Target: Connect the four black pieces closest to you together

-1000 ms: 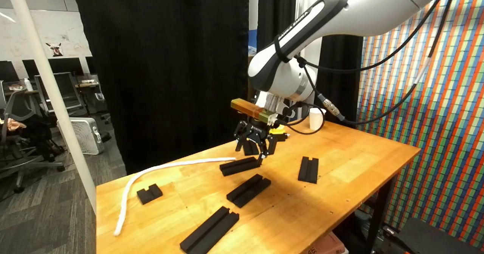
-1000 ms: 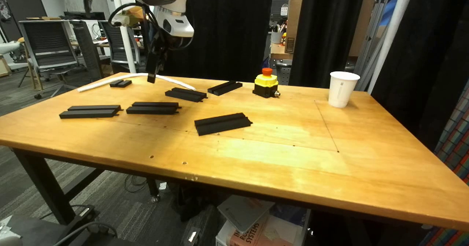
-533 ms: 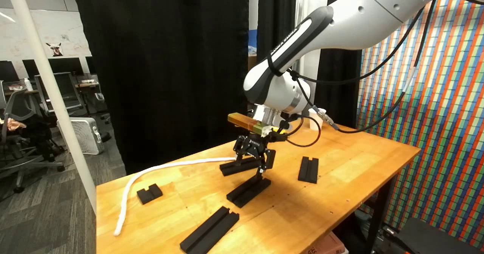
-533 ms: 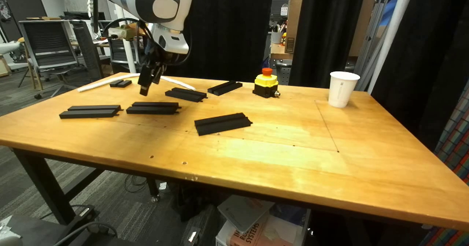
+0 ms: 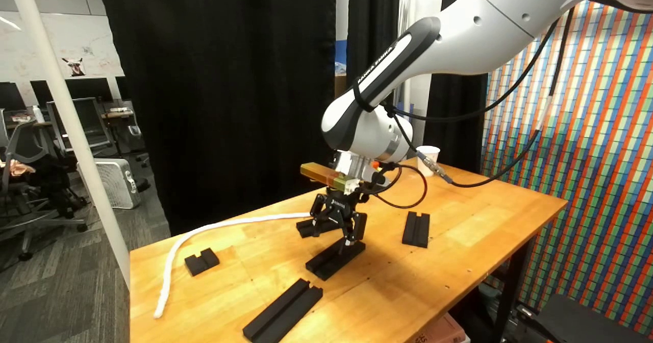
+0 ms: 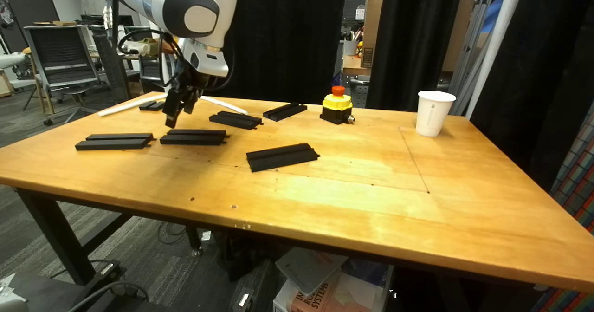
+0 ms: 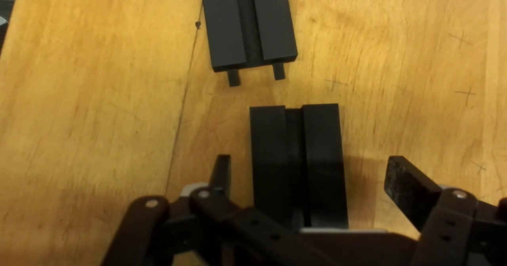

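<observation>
Slab (image 7: 273, 163) under the gripper (image 7: 309, 164) lies flat on the table (image 7: 119, 80), just short of a second slab (image 7: 229, 24) whose two pegs (image 7: 279, 71) face its end; joining these looks like the step in hand. The fingers (image 7: 408, 187) are spread on either side, holding nothing; the slab appears nearer one of them in the wrist view, so centre, come straight down, grip low, then turn and shift slightly until the grooves line up before sliding home. The unheld second slab may skid if pushed askew. A third slab (image 6: 283, 158) and a fourth slab (image 6: 234, 120) lie apart, the latter perhaps near enough for a sideways swing to clip. Beyond, another black slab (image 6: 285, 112), a white strip (image 5: 220, 225), a small black block (image 5: 203, 264), an emergency-stop button (image 6: 337, 102) and a white cup (image 6: 430, 117) seem out of the way.
</observation>
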`<state>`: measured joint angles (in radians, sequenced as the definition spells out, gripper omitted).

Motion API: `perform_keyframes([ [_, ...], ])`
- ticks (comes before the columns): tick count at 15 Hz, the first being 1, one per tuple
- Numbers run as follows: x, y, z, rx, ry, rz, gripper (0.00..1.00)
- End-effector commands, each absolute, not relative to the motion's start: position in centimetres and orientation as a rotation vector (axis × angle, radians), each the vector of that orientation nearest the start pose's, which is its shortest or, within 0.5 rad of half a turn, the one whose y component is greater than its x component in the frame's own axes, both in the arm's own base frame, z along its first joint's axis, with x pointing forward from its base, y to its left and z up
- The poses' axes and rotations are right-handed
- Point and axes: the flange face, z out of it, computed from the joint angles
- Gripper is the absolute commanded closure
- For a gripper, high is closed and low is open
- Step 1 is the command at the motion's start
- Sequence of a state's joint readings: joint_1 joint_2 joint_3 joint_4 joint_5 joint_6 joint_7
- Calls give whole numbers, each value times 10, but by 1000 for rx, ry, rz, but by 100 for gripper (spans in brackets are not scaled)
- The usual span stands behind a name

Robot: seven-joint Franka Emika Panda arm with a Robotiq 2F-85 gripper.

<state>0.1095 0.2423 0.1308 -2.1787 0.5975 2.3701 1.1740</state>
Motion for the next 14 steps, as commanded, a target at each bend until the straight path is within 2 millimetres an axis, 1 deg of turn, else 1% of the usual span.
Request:
perform_keyframes([
  [1, 543, 139, 269, -2156, 1799, 466, 0],
  [7, 546, 122, 250, -2212, 1816, 405, 0],
  [14, 549, 107, 241, -2280, 1838, 324, 0],
])
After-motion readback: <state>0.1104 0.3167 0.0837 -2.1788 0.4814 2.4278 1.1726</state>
